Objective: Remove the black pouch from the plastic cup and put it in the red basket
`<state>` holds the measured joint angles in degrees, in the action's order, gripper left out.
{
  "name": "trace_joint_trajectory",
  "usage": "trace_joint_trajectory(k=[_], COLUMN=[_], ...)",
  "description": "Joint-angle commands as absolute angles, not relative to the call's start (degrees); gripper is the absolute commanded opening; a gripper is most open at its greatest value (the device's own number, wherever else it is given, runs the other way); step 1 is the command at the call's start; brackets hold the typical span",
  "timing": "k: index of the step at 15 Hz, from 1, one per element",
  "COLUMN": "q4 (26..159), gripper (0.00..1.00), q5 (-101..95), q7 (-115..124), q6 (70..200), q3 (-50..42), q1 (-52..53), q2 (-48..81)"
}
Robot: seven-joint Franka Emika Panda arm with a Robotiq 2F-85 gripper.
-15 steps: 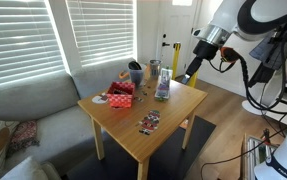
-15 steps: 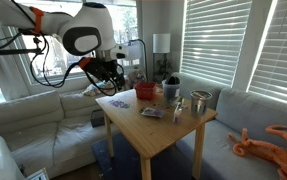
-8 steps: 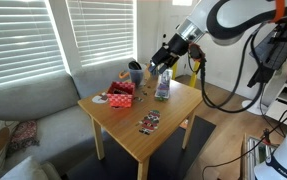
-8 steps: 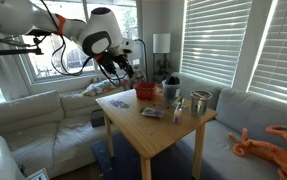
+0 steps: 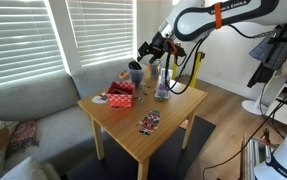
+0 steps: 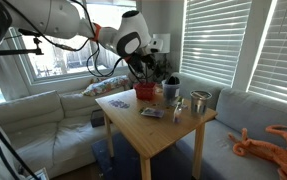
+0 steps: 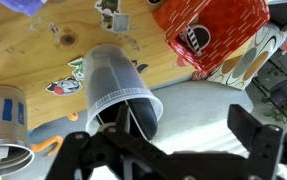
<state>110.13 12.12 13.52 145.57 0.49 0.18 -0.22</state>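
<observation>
**Gripper** [image 7: 165,135]: the fingers [image 7: 251,135] are spread wide with nothing between them. In both exterior views [image 5: 146,50] [image 6: 147,68] it hangs over the table corner by the window.

**Plastic cup** [image 7: 118,85]: closest to the fingertips, just ahead of them and slightly toward the finger at the picture's left edge. It is whitish and ribbed and stands upright on the table. In an exterior view [image 5: 135,76] it sits below the fingers and apart from them.

**Black pouch** [image 7: 138,118]: inside the plastic cup, seen as a dark mass in the mouth. In the exterior views its top rises above the rim [image 5: 135,66] [image 6: 171,80].

**Striped vessel** [image 7: 3,112]: outside the finger at the picture's left edge, beside the cup. It has blue and green bands.

**Red basket** [image 7: 208,30]: beyond the opposite finger, near the cup but not touching it. It also shows in both exterior views [image 5: 121,92] [image 6: 146,91].

**Wooden table** [image 5: 118,120]: bears everything listed here.

**Clear glass** [image 5: 162,88]: farther from the fingers than the cup, toward the middle of the table.

**Red-and-white disc** [image 5: 100,99]: past the basket.

**Multicoloured packet** [image 5: 149,122]: farthest from the fingers, lying flat near the front edge.
</observation>
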Motion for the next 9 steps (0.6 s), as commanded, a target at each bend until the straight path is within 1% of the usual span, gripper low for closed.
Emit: trace_joint_trajectory(k=[1, 3, 9], q4=[110.21, 109.48, 92.69], gripper=[1.00, 1.00, 1.00], q5=[12.08, 10.71, 1.57], q7=[13.55, 15.04, 17.75], q6=[145.43, 145.81, 136.94], q3=[0.49, 0.53, -2.37], q1=[0.31, 0.25, -0.99], q2=[-0.23, 0.17, 12.45])
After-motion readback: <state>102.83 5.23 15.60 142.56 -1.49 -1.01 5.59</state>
